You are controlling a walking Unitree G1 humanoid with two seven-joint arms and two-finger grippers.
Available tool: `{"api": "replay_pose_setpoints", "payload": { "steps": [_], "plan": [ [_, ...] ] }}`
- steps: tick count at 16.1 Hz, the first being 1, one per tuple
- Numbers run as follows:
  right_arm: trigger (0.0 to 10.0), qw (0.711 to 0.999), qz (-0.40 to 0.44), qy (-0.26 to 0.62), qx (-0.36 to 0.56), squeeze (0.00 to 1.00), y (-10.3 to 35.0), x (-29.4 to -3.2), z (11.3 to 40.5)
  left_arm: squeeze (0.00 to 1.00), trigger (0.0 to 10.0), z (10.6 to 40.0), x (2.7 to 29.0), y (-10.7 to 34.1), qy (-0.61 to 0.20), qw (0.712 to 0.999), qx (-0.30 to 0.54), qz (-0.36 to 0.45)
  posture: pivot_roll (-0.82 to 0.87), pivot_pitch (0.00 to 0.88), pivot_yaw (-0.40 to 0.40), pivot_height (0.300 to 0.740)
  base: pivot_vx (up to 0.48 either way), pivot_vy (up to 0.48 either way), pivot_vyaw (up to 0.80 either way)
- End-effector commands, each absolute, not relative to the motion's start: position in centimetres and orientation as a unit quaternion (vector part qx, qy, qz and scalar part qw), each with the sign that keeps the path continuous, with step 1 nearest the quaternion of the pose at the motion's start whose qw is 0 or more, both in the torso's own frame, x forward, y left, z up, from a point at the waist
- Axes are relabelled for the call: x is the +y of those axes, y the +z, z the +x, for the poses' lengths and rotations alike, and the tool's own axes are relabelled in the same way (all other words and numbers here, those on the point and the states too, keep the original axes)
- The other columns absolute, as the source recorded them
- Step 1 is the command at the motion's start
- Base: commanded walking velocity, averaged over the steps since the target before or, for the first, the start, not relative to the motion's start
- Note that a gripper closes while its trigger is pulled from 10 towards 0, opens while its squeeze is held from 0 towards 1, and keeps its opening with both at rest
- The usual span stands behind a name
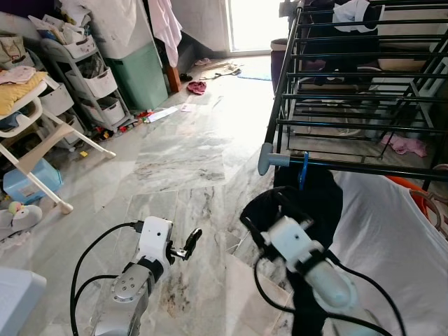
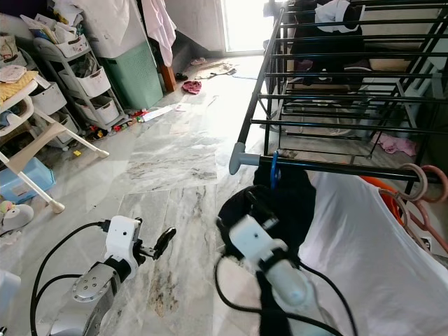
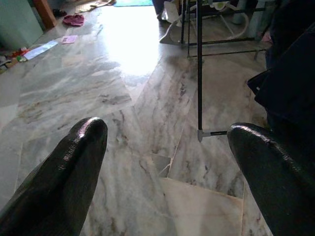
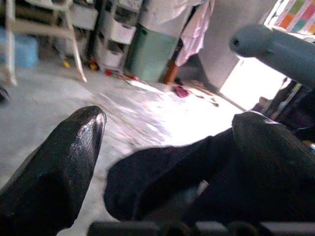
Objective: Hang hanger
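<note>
2 grippers are in view above a grey-veined marble floor (image 1: 189,161). A blue hanger hook (image 1: 303,170) sits over the lowest front rail of the black drying rack (image 1: 350,105), just beside the rail's grey end cap (image 1: 269,159). The hook points upward, and the hanger's long axis appears to run along the rail, but its arms are hidden inside the dark garment (image 1: 315,203) hanging from it, so the axis cannot be confirmed.

The right gripper (image 4: 167,162) is raised at the garment's left side. In the right wrist view its 2 fingers (image 4: 54,162) stand wide apart with dark cloth between and in front of them; whether they grip the cloth cannot be determined. From the head, the fingers show beyond the white wrist housing (image 1: 294,241).

The left gripper (image 3: 167,167) hovers low over the floor, spread wide and holding nothing.

A white sheet (image 1: 392,231) drapes to the right of the garment. Pink hangers (image 2: 420,199) are cut off at the right edge. Across the room stand a white drawer trolley (image 1: 91,77), a green bin (image 1: 143,73) and a white chair frame (image 1: 42,133). Small floor litter beyond is too small to identify.
</note>
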State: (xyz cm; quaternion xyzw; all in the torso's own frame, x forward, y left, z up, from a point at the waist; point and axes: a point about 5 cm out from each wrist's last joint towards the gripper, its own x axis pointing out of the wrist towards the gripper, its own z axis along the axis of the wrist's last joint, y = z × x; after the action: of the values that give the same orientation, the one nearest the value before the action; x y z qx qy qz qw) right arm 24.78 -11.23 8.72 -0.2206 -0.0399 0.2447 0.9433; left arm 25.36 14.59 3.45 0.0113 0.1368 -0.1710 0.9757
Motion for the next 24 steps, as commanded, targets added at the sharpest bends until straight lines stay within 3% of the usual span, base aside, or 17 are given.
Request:
{"api": "replay_pose_setpoints", "payload": {
  "steps": [1, 5, 9, 24],
  "plan": [
    [10.0, 0.945, -0.205, 0.253, -0.021, 1.00, 8.4, -11.1, 24.8, 0.00, 10.0, 25.5, 15.3, 3.4, -0.160, 0.977, 0.139, 0.025, -0.20, 0.000, 0.158, 0.740, 0.000, 0.000, 0.00],
    [10.0, 0.952, -0.185, 0.241, 0.023, 1.00, 6.8, -11.7, 24.3, 0.00, 10.0, 25.4, 15.5, 3.1, -0.145, 0.978, 0.148, 0.034, -0.19, 0.000, 0.157, 0.740, 0.000, 0.000, 0.00],
    [10.0, 0.956, -0.181, 0.229, 0.006, 1.00, 7.5, -11.6, 24.5, 0.00, 10.0, 25.5, 15.7, 3.0, -0.135, 0.978, 0.152, 0.042, -0.19, 0.000, 0.156, 0.740, 0.000, 0.000, 0.00],
    [10.0, 0.956, -0.191, 0.222, -0.002, 1.00, 7.8, -12.0, 24.5, 0.00, 10.0, 25.6, 15.3, 2.6, -0.139, 0.977, 0.156, 0.045, -0.20, 0.000, 0.152, 0.740, -0.267, 0.000, 0.00]
  ]
}}
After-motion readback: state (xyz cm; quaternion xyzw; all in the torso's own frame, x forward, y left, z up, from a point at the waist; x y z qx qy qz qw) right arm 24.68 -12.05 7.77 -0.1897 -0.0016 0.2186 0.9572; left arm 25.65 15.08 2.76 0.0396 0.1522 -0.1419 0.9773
